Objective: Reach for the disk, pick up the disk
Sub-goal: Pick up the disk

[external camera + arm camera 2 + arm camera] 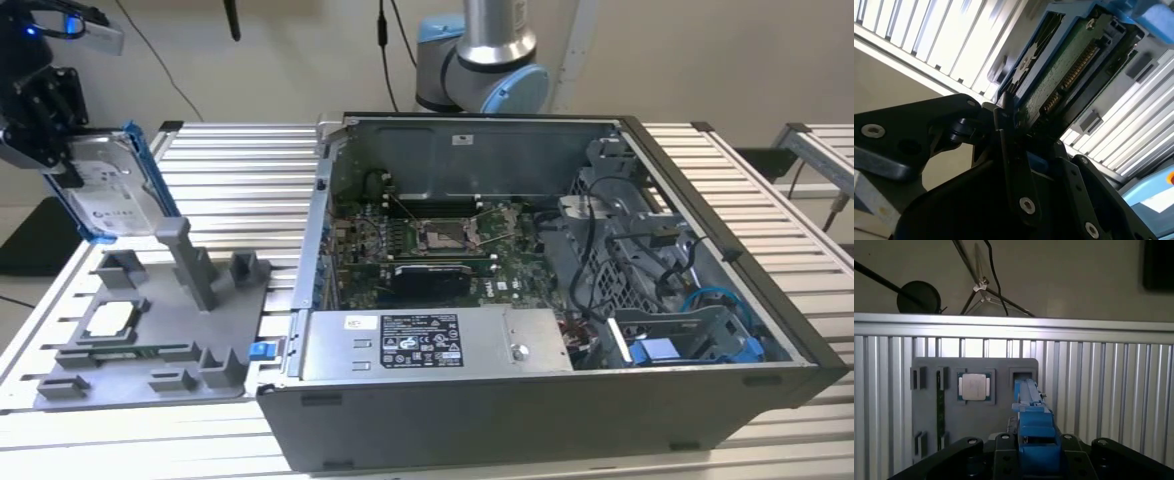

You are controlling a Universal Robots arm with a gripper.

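The disk (pixel 118 192) is a silver-grey drive with a white label and blue side rails. It stands on edge at the exterior view's far left, over the back corner of the grey fixture plate (pixel 220 325). My gripper (pixel 56 160) is shut on its upper end. The second wrist view shows the disk's green circuit-board side (pixel 1064 75) clamped at a black finger (pixel 1004 125). In the first wrist view the disk's blue rail (pixel 1031 415) runs edge-on out of the gripper (pixel 1036 452) toward an empty slot (pixel 1021 375) in the plate. Whether the disk still touches the plate cannot be told.
A small square silver chip (pixel 110 316) sits in the fixture plate, also in the first wrist view as the chip (pixel 974 386). An open computer case (pixel 534 420) fills the exterior view's middle and right. The slatted metal table (pixel 240 170) lies under everything, and the arm's base (pixel 481 70) stands behind the case.
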